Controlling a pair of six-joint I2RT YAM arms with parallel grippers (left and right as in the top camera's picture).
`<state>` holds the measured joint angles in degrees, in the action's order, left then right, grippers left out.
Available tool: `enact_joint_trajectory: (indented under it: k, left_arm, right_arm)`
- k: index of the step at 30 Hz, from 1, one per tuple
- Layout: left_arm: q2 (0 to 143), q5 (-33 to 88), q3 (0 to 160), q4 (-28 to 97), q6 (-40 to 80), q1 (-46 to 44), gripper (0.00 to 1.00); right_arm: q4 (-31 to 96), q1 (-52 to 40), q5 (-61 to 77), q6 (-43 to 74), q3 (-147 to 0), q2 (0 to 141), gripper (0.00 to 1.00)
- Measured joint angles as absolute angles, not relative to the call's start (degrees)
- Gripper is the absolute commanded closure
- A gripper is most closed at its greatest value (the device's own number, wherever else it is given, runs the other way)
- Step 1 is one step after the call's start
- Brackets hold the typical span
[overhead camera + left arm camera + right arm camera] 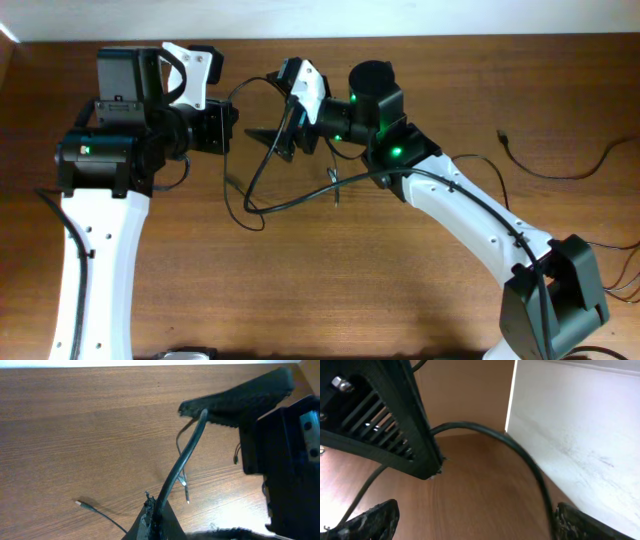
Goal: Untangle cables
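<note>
Left pincer (pixel 154 522) shows at the bottom of its own wrist view, pinched shut on 1 black cable (pixel 182 462). It rises to touch a black finger (pixel 235 395) of the other arm. 1 more cable with a pale plug (pixel 79 504) lies apart on the table (pixel 75 420).

In the right wrist view, the right pincer (pixel 475 517) is wide open and holds nothing. The held cable bends across the gap, close to 1 finger. To do this step well, it likely needs to close on that cable and take it over as the left one lets go, so the loops slide apart.

From above, 2 arms and 2 pincers meet over the loops. About 4 cables show, 2 looped in the middle and 2 loose cables (pixel 550 172) at the right, but the loops are hard to count.
</note>
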<state>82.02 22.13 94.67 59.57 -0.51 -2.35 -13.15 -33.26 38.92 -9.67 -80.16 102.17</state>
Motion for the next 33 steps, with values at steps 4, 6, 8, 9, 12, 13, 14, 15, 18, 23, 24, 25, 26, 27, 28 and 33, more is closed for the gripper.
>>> enact_joint_trajectory:
  k: [4,6,8,9,12,13,14,15,18,23,24,25,26,27,28,33]
  left_arm:
    - [82.70,22.11,94.67,56.90,0.32,-4.58,1.00]
    - [83.00,21.69,94.67,55.86,1.45,-4.89,1.00]
    - [83.05,19.55,94.67,55.44,3.18,-4.89,1.00]
    - [83.05,18.92,94.67,55.37,3.77,-4.95,1.00]
    - [83.05,17.06,94.67,54.81,5.32,-5.04,1.00]
    - [83.05,16.84,94.67,54.61,5.50,-5.04,1.00]
    - [83.07,16.62,94.67,54.35,5.69,-5.04,1.00]
    - [83.11,16.40,94.67,54.13,5.87,-5.04,1.00]
    - [83.40,16.01,94.67,54.06,6.63,-5.04,1.00]
    - [83.92,16.05,94.67,53.74,10.41,-5.04,1.00]
    - [83.92,16.05,94.67,53.74,11.88,-5.04,1.00]
    - [83.92,16.08,94.67,53.74,13.23,-5.04,1.00]
    - [83.92,16.12,94.67,53.74,14.33,-5.04,1.00]
    - [83.92,16.49,94.67,53.74,16.08,-5.08,1.00]
    - [83.92,16.97,94.67,53.74,17.96,-5.08,1.00]
    - [83.92,17.87,94.67,53.74,24.97,-5.08,1.00]
  right_arm:
    - [-11.66,-35.14,38.87,-9.65,-80.16,102.17,0.01]
    - [-11.05,-35.42,38.89,-9.63,-80.16,102.17,0.01]
    - [-11.09,-35.44,38.92,-9.32,-80.16,102.17,0.01]
    - [-11.07,-35.48,38.92,-9.15,-80.16,102.17,0.01]
    - [-11.07,-35.79,38.92,-9.10,-80.16,102.17,0.01]
    - [-11.05,-35.94,38.92,-9.08,-80.16,102.17,0.01]
    - [-11.07,-36.10,38.92,-8.99,-80.16,102.17,0.01]
    - [-11.07,-36.32,38.92,-8.99,-80.16,102.17,0.01]
    - [-11.05,-36.93,38.92,-8.97,-80.16,102.17,0.01]
    - [-11.09,-37.01,38.89,-8.97,-80.16,102.17,0.01]
    - [-11.11,-37.01,38.61,-8.80,-80.16,102.17,0.01]
    - [-11.11,-37.04,37.93,-8.51,-80.16,102.17,0.01]
    - [-11.11,-37.06,37.19,-8.23,-80.16,102.17,0.01]
    - [-11.09,-37.08,36.64,-7.84,-80.16,102.17,0.01]
    - [-11.14,-37.10,35.88,-7.60,-80.16,102.17,0.01]
    - [-11.11,-37.12,34.92,-7.44,-80.16,102.17,0.17]
